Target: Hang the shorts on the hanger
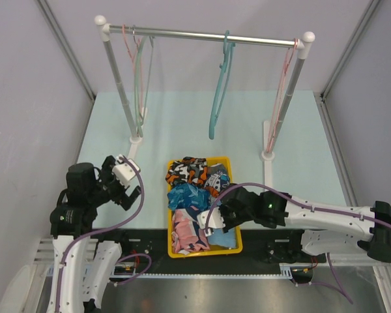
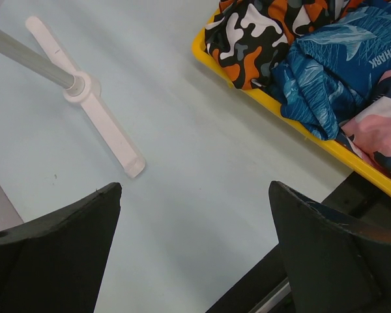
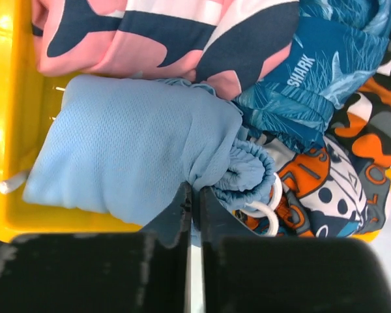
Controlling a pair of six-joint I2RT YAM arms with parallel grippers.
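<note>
The light blue shorts point(image 3: 130, 150) lie bunched in the near right corner of the yellow bin point(image 3: 6, 130), their white drawstring point(image 3: 264, 208) looped beside the waistband. They show in the top view point(image 1: 228, 240) too. My right gripper point(image 3: 195, 190) is shut on a fold of the shorts near the waistband, low in the bin point(image 1: 212, 225). My left gripper point(image 1: 127, 186) is open and empty above bare table left of the bin, as the left wrist view point(image 2: 195, 189) shows. A thin pale pink hanger point(image 1: 288, 65) hangs at the right end of the rail. Another pinkish one point(image 1: 128, 44) hangs at the left end.
The bin point(image 1: 171, 251) also holds orange-black-white shorts point(image 1: 186, 171), teal-blue patterned shorts point(image 1: 186, 195) and a pink garment point(image 1: 186, 231). The rack point(image 1: 202, 34) stands at the back with a teal hanger point(image 1: 219, 91) and pale green hangers point(image 1: 141, 78). Its left foot point(image 2: 104, 124) lies near my left gripper.
</note>
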